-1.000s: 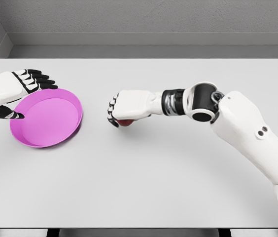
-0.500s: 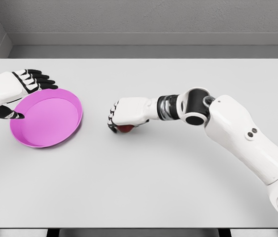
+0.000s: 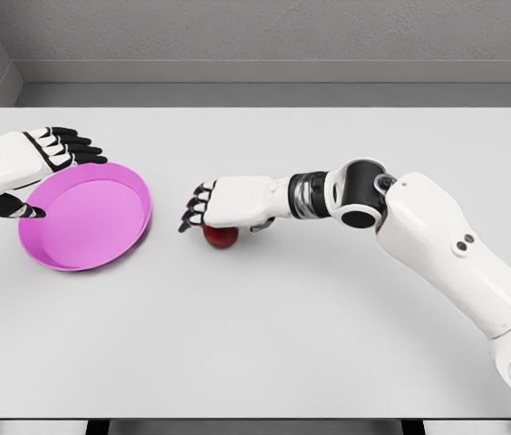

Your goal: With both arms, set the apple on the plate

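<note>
You see the apple (image 3: 221,236) lying on the table (image 3: 310,326), right of the plate (image 3: 88,222) and apart from it, with a strip of bare tabletop between them. The fruit is red and only partly visible, because the right hand (image 3: 228,201) sits directly above it and covers its top. That hand's fingers (image 3: 194,207) are stretched out toward the plate, released rather than clenched; they do not wrap the apple. You cannot tell whether the palm touches the fruit or merely sits just over it. The right arm (image 3: 437,245) reaches in from the lower right edge, forearm roughly level across the table, wrist pointing left.

The plate is pink, round and shallow, resting flat near the table's left side. The left hand (image 3: 15,168) sits at the plate's far left rim, palm facing the plate. Its fingers are extended over the back edge of the rim, and its thumb (image 3: 15,209) points across the near left part of the rim. It is loose, grasping nothing. The apple is well apart from the left hand.
</note>
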